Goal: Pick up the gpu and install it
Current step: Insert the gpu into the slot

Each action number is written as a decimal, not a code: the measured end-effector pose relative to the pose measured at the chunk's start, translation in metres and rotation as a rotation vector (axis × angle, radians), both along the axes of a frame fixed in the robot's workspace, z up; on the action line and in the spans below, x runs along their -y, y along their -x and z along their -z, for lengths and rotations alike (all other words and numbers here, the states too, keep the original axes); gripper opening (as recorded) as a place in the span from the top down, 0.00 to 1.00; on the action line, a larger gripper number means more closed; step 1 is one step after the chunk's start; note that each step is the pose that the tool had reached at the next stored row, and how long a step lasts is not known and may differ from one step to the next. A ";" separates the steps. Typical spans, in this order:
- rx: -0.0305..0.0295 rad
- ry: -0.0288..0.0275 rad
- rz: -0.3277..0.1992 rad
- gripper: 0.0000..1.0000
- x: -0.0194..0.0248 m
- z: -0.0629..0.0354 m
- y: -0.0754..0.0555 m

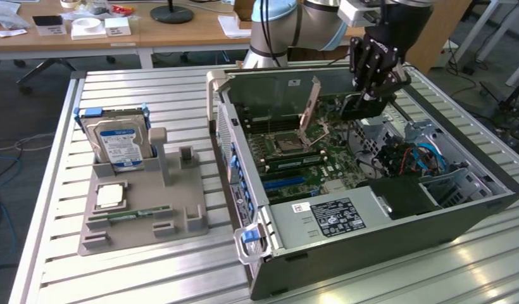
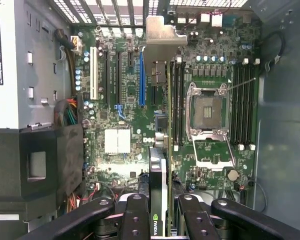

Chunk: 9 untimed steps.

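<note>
Claw [image 1: 371, 95] clamped on the gpu [image 2: 159, 185], card edge-on above the motherboard [image 2: 120, 115] between case walls [image 2: 282, 100].

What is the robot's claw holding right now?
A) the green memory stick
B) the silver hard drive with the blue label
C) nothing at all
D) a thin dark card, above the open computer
D: the gripper is clamped on the gpu, held edge-on over the motherboard, while the hard drive stands in the grey holder.
</note>
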<state>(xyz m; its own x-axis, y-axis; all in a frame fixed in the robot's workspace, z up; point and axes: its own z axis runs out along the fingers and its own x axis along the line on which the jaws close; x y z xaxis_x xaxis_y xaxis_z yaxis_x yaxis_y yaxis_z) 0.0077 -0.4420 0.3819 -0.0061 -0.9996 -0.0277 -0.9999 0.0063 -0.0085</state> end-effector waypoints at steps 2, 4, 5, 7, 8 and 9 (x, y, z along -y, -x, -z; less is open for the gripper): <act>0.0002 0.0000 0.000 0.73 0.0001 0.0018 0.001; 0.0003 0.0000 0.000 0.73 0.0000 0.0041 0.001; 0.0003 0.0000 0.000 0.73 0.0001 0.0053 0.001; 0.0003 0.0000 0.000 0.73 0.0001 0.0074 0.002; 0.0003 0.0000 0.000 0.73 0.0000 0.0081 0.002; 0.0002 0.0002 0.000 0.73 0.0000 0.0081 0.002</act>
